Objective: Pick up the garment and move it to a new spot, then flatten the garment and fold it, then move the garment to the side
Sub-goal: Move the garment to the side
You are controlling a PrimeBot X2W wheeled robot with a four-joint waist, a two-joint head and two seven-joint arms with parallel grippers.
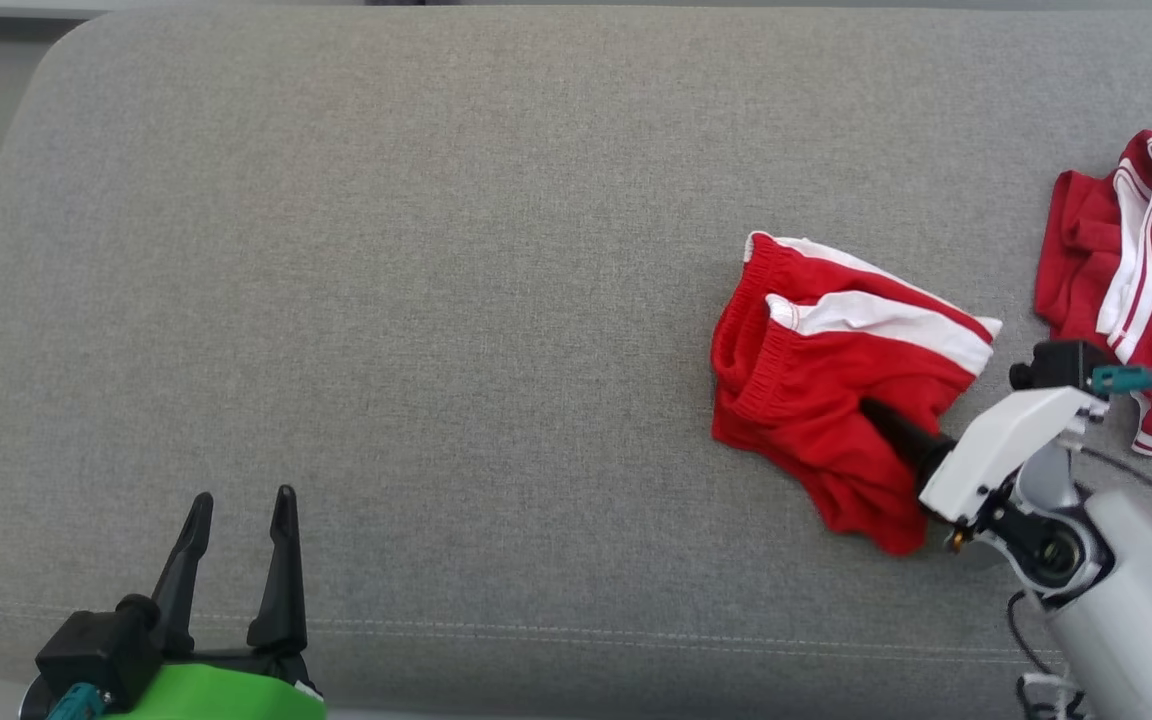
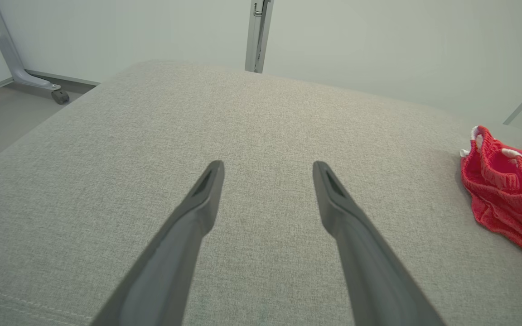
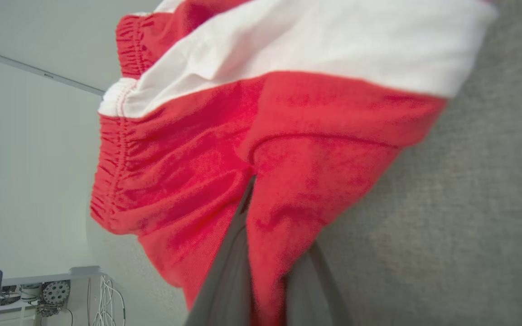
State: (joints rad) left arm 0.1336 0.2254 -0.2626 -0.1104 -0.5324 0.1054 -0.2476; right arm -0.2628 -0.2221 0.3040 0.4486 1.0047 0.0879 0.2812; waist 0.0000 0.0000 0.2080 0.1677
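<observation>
Left tool [image 1: 244,495] sits closest to me, about 7 o'clock in the head view, fingers spread wide with nothing between them, hovering over the grey cushion [image 1: 436,300]. Over at 3 o'clock the red shorts [image 1: 816,370] with white stripes lie crumpled on the cushion. My right tool [image 1: 881,415] comes in from 4 o'clock and is clenched on a fold of them, red cloth bunched around its fingers in the right wrist view. Up at 2 o'clock there's a second red garment [image 1: 1126,280], lying apart from the shorts.
</observation>
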